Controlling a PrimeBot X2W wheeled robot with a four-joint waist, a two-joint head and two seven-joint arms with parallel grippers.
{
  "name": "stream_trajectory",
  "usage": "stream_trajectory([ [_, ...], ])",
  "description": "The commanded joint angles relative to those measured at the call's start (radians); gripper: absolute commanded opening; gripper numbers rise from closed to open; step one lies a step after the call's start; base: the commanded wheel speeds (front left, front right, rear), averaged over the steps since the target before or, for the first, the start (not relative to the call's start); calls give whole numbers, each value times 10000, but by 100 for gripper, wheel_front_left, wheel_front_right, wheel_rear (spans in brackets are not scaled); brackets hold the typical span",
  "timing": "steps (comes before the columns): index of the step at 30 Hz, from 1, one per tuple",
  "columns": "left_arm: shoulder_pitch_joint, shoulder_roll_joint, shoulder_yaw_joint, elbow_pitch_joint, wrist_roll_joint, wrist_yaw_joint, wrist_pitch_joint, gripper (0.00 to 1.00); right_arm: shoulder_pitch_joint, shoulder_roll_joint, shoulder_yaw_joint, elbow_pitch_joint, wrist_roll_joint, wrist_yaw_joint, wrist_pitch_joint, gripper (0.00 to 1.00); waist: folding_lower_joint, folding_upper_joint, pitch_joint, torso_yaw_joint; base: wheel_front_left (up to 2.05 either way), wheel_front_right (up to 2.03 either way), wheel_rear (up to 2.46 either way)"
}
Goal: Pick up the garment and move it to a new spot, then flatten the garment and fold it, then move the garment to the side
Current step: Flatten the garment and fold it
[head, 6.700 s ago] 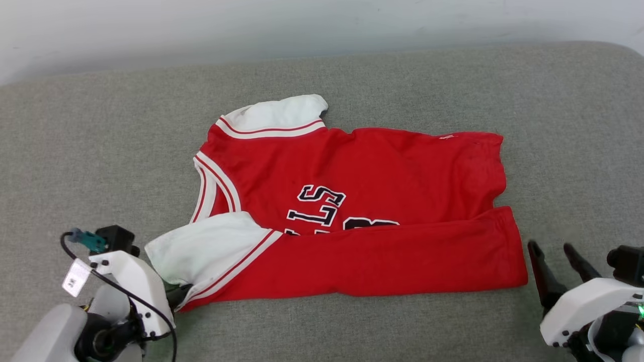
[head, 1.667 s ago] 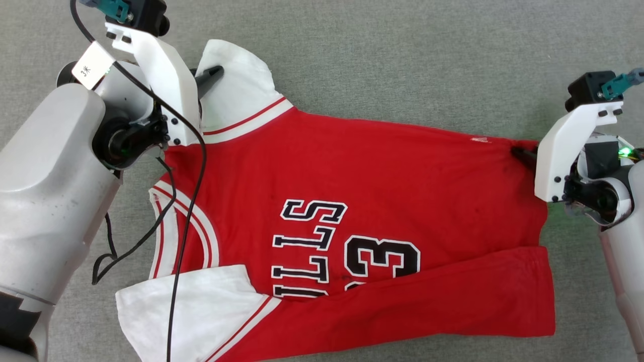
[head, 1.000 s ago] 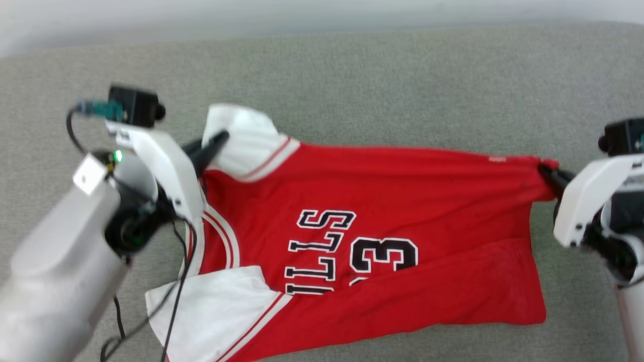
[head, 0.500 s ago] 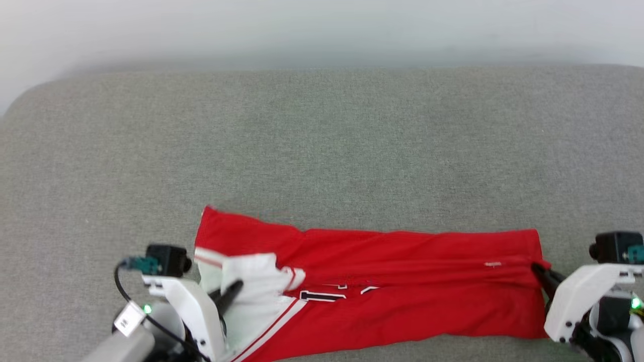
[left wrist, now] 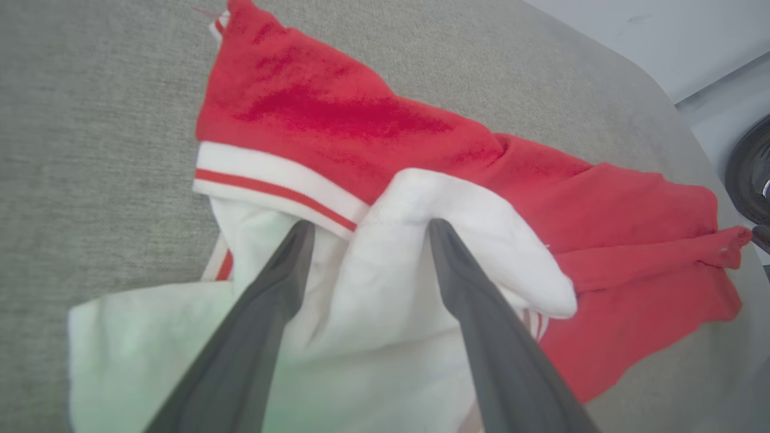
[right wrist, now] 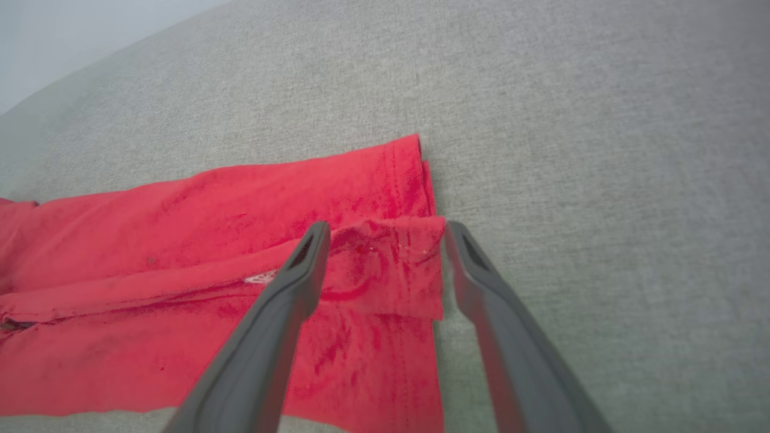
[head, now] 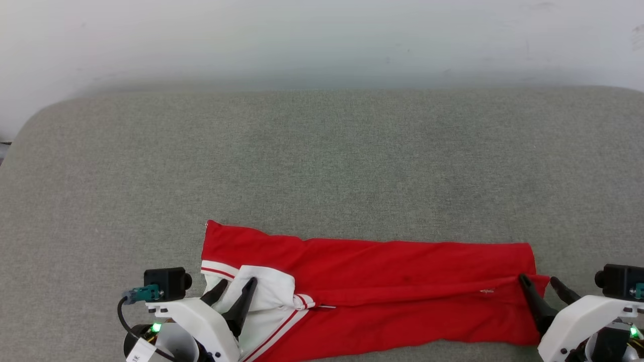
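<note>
The garment [head: 382, 291] lies folded into a long red strip near the front edge of the grey surface, with its white sleeve [head: 266, 296] bunched at the left end. My left gripper [head: 235, 287] is open over that white sleeve [left wrist: 385, 282], one finger on each side of a raised fold. My right gripper [head: 538, 282] is open at the garment's right end, its fingers straddling the folded-over hem corner [right wrist: 391, 264]. Neither gripper pinches the cloth.
The grey padded surface [head: 322, 161] stretches far behind the garment to a pale wall [head: 322, 40]. Its rounded corner shows at the far left. In the left wrist view the surface's edge and a dark round object [left wrist: 749, 174] appear at the right.
Both grippers have opened and let go of the garment, which now rests folded over itself. The head camera has also tilted, shifting the whole picture.
</note>
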Motion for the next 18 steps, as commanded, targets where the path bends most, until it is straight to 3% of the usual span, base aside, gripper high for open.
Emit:
stream_trajectory([
  [1, 144, -42, 44, -27, 88, 79, -136, 100, 116, -22, -19, -102, -5, -9, -20, 100, 1, -1, -90, -19, 0, 0, 0],
  [6, 97, -16, 328, -486, 613, 339, -1162, 100, 273, -143, -314, -675, 72, -9, 407, 100, 1, -1, -257, 23, 0, 0, 0],
  [11, 280, 26, 947, -1295, 1530, 840, -1616, 100, 331, -460, -890, -929, -81, -9, 1538, 100, 1, -1, -342, 150, 0, 0, 0],
  [15, 578, -237, 2110, -2264, 2705, 1237, -1670, 100, 255, -735, -1149, -1019, -151, -9, 2464, 100, 1, -1, -234, 328, 0, 0, 0],
  [18, 995, -575, 2985, -2914, 3621, 1286, -1662, 100, 51, -863, -1111, -921, -105, -9, 2901, 100, 1, -1, -64, 497, 0, 0, 0],
])
